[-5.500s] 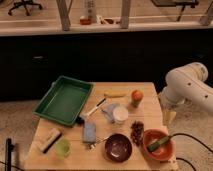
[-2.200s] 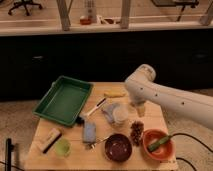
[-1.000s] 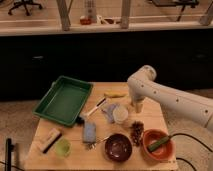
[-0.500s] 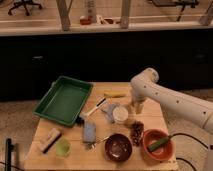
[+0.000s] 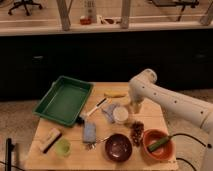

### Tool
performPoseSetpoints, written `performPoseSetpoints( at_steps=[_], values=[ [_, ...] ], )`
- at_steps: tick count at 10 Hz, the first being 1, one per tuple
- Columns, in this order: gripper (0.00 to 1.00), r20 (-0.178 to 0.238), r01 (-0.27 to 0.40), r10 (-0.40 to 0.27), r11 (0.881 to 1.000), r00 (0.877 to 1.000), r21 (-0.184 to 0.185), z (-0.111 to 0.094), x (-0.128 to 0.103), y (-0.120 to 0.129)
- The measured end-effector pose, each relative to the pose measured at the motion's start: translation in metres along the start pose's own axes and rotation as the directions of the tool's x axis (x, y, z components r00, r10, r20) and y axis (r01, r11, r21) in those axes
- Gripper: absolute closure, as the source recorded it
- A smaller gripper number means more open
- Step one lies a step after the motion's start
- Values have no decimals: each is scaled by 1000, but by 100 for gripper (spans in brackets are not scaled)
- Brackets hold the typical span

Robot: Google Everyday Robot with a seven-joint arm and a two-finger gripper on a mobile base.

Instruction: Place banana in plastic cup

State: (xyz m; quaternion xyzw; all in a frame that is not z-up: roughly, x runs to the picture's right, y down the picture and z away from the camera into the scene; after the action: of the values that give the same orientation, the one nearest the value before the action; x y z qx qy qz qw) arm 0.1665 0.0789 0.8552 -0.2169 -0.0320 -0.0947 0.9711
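Note:
The banana is small and yellow and lies flat at the far edge of the wooden table, left of my arm. The plastic cup is a short translucent yellow-green cup standing upright at the front left, beside a brush. My gripper hangs down from the white arm's elbow, just right of the banana and behind the white cup. It holds nothing that I can see. The cup is far from the gripper, across the table.
A green tray fills the back left. A pen, blue sponge, purple bowl, dark cluster and orange bowl with a green vegetable crowd the middle and front right. A brush lies front left.
The arm has swung in from the right over the table's far right part. In the last second its end has sunk a little beside the banana. Nothing on the table has moved.

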Motion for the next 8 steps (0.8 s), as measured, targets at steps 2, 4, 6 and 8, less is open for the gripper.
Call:
performPoseSetpoints(
  at_steps=[2, 4, 6, 8],
  values=[
    [20, 16, 67, -67, 997, 998, 24, -14, -20, -16],
    [20, 25, 95, -96, 995, 995, 30, -15, -26, -26],
    [20, 47, 116, -117, 993, 992, 23, -5, -37, -42],
    [20, 61, 114, -115, 993, 992, 12, 4, -39, -47]
  ],
)
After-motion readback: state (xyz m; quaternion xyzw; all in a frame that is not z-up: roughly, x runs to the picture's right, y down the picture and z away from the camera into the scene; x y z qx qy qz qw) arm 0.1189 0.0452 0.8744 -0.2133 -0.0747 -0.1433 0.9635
